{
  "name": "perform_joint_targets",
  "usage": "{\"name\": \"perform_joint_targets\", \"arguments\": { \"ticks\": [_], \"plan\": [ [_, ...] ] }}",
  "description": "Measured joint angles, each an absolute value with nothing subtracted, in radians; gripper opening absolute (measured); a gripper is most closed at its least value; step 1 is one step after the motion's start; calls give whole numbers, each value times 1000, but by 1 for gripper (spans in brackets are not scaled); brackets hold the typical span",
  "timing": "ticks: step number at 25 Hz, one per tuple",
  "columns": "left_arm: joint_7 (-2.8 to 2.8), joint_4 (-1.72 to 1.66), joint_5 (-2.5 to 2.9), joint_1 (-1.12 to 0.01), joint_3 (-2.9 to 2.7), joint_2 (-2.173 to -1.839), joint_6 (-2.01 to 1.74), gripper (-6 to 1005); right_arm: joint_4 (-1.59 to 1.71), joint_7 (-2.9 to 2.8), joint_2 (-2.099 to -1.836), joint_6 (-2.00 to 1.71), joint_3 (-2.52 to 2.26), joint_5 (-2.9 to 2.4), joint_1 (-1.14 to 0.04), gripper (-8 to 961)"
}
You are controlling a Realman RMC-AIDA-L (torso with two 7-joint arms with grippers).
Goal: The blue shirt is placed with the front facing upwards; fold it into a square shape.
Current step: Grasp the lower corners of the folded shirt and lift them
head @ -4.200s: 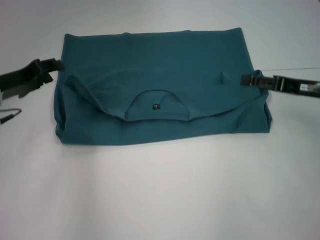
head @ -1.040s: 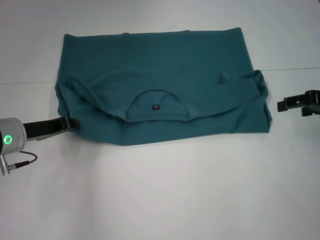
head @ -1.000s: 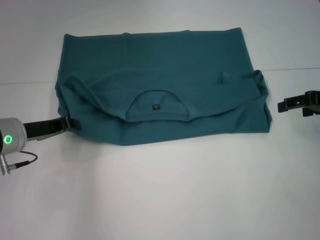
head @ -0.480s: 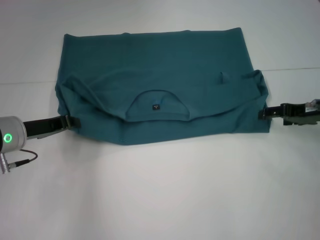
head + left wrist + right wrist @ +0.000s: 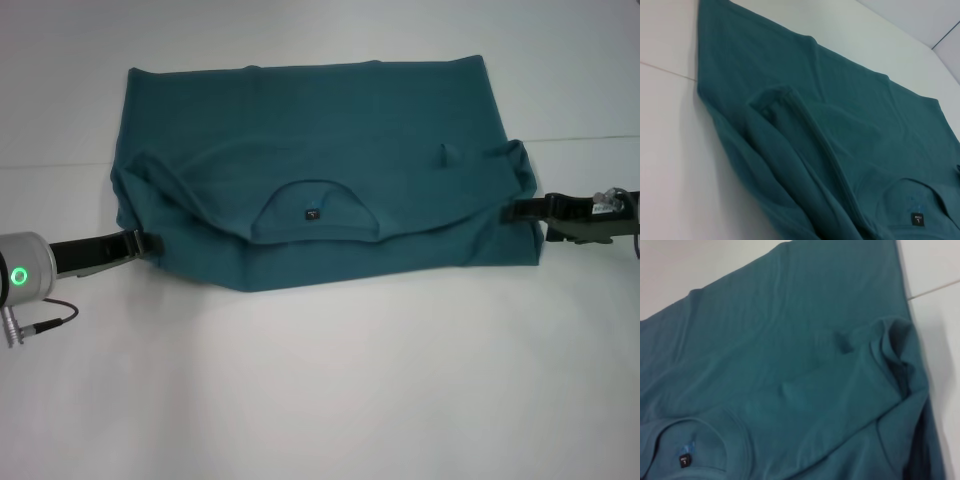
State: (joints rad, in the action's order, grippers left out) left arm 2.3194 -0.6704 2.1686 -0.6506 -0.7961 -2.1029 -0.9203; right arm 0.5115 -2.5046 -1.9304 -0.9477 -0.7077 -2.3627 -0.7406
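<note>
The blue shirt (image 5: 330,120) lies folded in a wide rectangle on the white table (image 5: 350,380). Its top part is folded down, so the ribbed collar (image 5: 315,190) and dark neck label (image 5: 313,213) face up near the front edge. The lettering shows an L. My left gripper (image 5: 148,241) lies low at the shirt's front left corner, touching its edge. My right gripper (image 5: 508,211) reaches over the shirt's right edge, just below the bunched sleeve (image 5: 515,160). The left wrist view shows the shirt's layered left fold (image 5: 790,130) and the label (image 5: 918,219). The right wrist view shows the bunched sleeve (image 5: 895,345).
A thin seam line (image 5: 60,165) runs across the table behind the arms. My left arm's silver wrist with a green light (image 5: 18,277) and a dark cable (image 5: 45,322) lie at the left edge. Bare white table stretches in front of the shirt.
Both grippers have come down from the shirt's upper sides. In the last second the right gripper moved a little further left over the shirt's right edge. The left gripper has barely moved in that second.
</note>
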Motion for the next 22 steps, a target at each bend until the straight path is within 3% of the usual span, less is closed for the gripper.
{"name": "perform_joint_targets", "arguments": {
  "ticks": [10,22],
  "plan": [
    [2319,-670,2167,-645,-796,-2103,-920,25,428,-2509,-1920,-899,-709,-2370,-773,921],
    [2319,-670,2167,-640,-795,-2103,-920,26,397,-2491,-1938,-839,-727,-2373,-801,915]
  ]
}}
